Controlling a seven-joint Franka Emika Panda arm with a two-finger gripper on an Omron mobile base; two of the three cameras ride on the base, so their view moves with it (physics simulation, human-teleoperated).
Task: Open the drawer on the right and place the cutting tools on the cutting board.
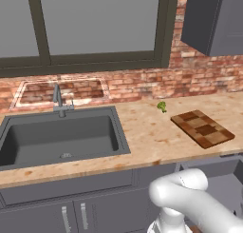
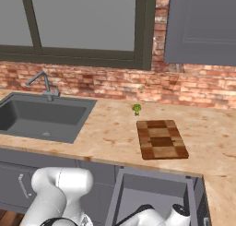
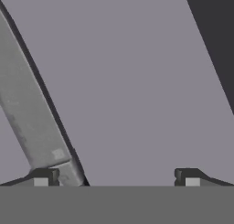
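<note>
Drawer pulled open at lower right of the left base view, below the surface, grey interior partly hidden by the white arm. Checkered cutting board lying flat on the surface to the right, bare on top. Small green broccoli floret just beyond the board's far left corner, apart from it. Dark sink with faucet set into the surface at left.

From the right base view: drawer open beneath the surface, directly below the cutting board; arm reaching down into the grey box. Broccoli floret near the board's far left corner, not touching. Sink and faucet at left.

From the hand view: tool with fingertips wide apart, nothing between them, close above the drawer's plain grey floor. Long grey blade-like cutting tool lying on that floor, running diagonally from upper left down to the left fingertip; whether touching it, cannot tell.
</note>
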